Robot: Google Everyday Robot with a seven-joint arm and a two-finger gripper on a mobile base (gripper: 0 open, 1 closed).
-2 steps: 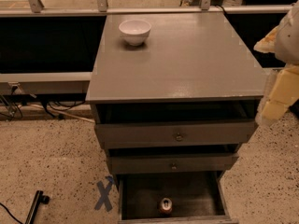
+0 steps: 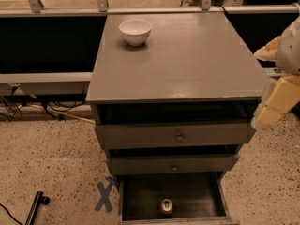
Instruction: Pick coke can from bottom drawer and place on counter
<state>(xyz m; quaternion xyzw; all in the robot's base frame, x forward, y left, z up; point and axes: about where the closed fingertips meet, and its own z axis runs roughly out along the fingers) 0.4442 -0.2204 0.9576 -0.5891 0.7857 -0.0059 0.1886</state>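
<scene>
The coke can (image 2: 166, 206) stands upright on the dark floor near the front of the bottom drawer (image 2: 140, 193), which is pulled open; I see the can's silver lid from above. The grey counter (image 2: 187, 60) lies above the drawers. My gripper (image 2: 274, 104), with cream-yellow parts, hangs at the right edge of the view, beside the counter's front right corner and well above and to the right of the can. It holds nothing that I can see.
A white bowl (image 2: 135, 31) sits on the counter at the back left. Two wider drawers with small knobs (image 2: 179, 137) are partly pulled out above the bottom one. A blue X mark (image 2: 105, 196) is on the speckled floor at left. A metal rail (image 2: 140, 11) runs behind.
</scene>
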